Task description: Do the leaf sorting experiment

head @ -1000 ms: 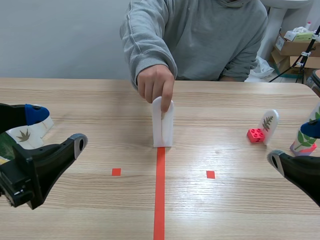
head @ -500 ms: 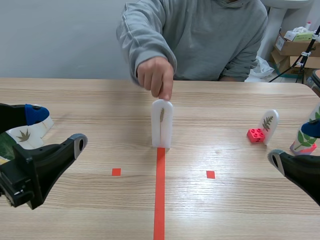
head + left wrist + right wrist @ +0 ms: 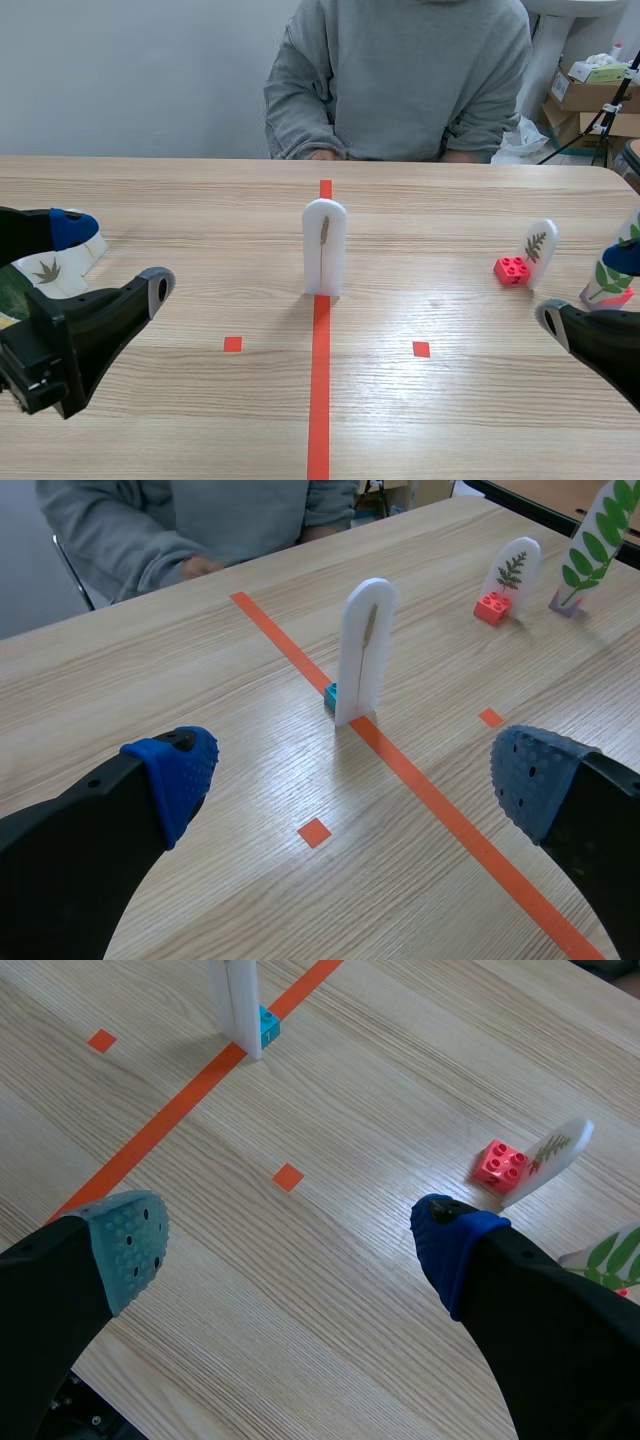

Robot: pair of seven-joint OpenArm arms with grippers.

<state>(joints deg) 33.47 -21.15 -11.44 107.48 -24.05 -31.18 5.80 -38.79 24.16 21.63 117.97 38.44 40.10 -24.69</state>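
1. Scene view: a white card with a slim brownish leaf on its face stands upright on the worktop, right on the orange tape line. Beyond the white card sits a person, hands at the far edge, touching nothing. Well to the right of the white card a small leaf card stands in a red block, with a green-leaf card further right. Far to its left lies a maple-leaf card. The left hand and right hand hang high on either side, both well short of the white card, fingers apart and empty.

2. Left wrist view: the left hand is spread wide with nothing between its pads. The white card stands ahead of it, plugged into a teal block.

3. Right wrist view: the right hand is likewise spread and empty. The white card is well ahead. The red block lies much nearer, just ahead of one finger.

4. Judgement: the sample stands ready and the sorting step is not yet begun. The next move calls for one hand to reach in, straddle the white card, clamp it without tipping it, and carry it to its matching side. Which side matches I cannot tell, as the leaf is too thin to read.
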